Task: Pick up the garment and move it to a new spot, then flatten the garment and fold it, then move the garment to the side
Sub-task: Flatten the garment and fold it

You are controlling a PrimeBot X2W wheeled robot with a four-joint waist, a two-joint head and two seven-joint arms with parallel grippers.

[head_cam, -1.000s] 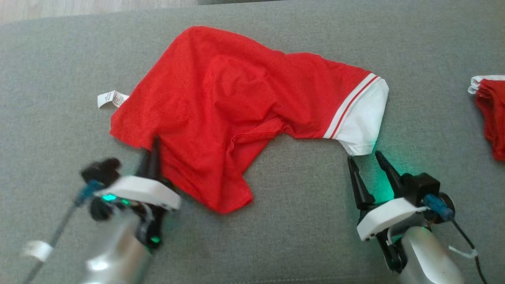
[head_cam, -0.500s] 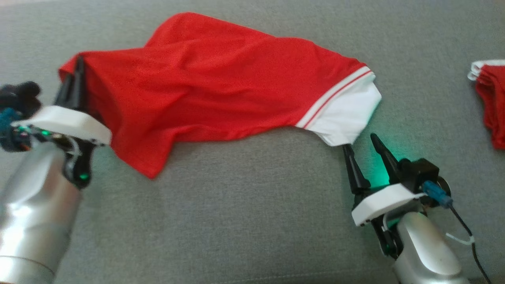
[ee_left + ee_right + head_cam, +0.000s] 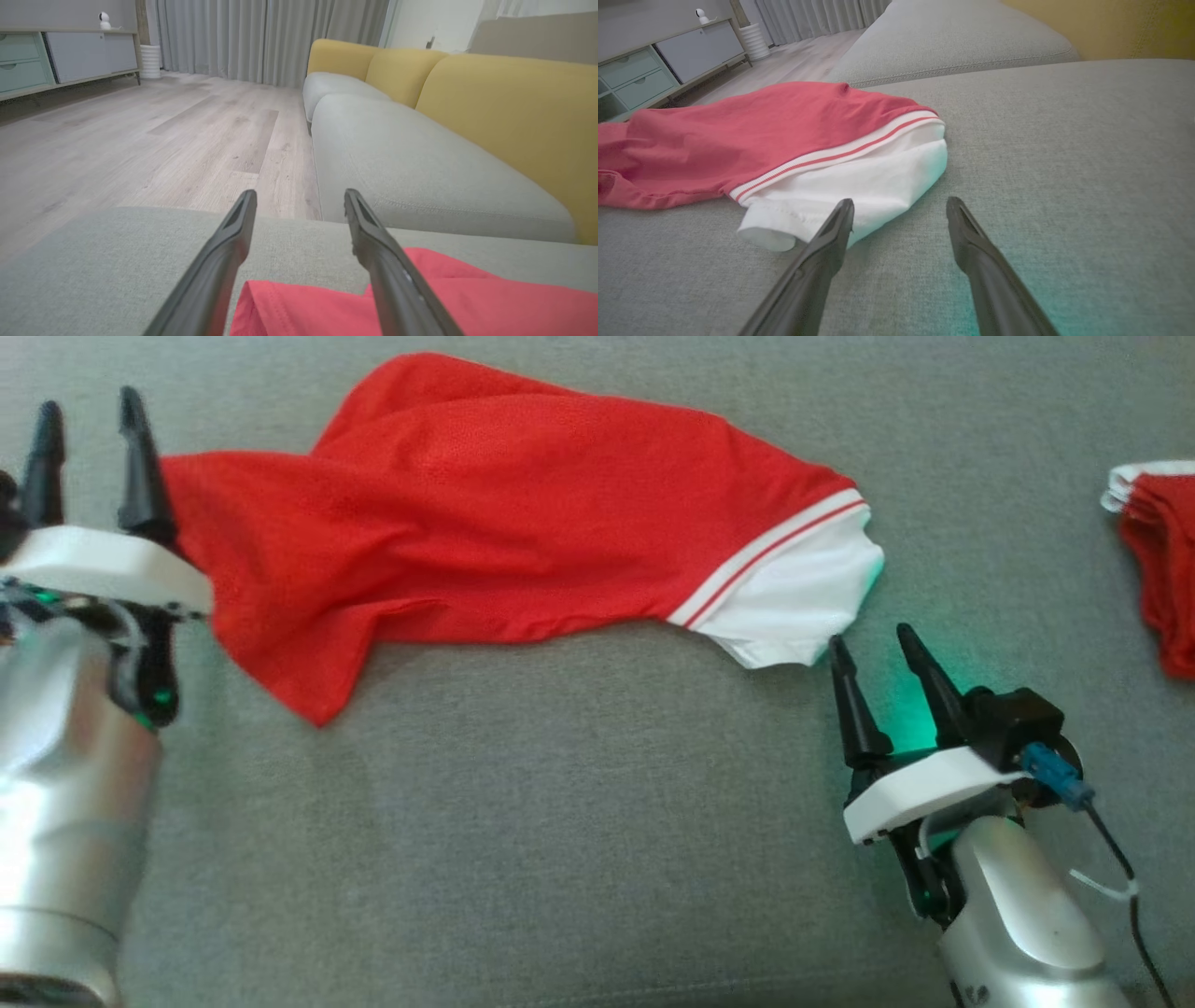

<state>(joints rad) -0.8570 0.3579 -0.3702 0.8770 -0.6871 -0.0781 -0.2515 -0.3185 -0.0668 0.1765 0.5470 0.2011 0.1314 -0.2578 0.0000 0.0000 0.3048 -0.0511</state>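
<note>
Left hand (image 3: 89, 411) is seen open at the left edge of the grey woven sofa cushion (image 3: 579, 821), fingers parted at the end of the red mesh garment with a white striped band (image 3: 523, 513); nothing is grasped. Right hand (image 3: 873, 637) is likewise spread and empty, just short of the white band. The garment is laid lengthways across the cushion's far half, creased. Flattening is judged to be in hand; next, the drooping near corner needs to be gripped and drawn out.
</note>
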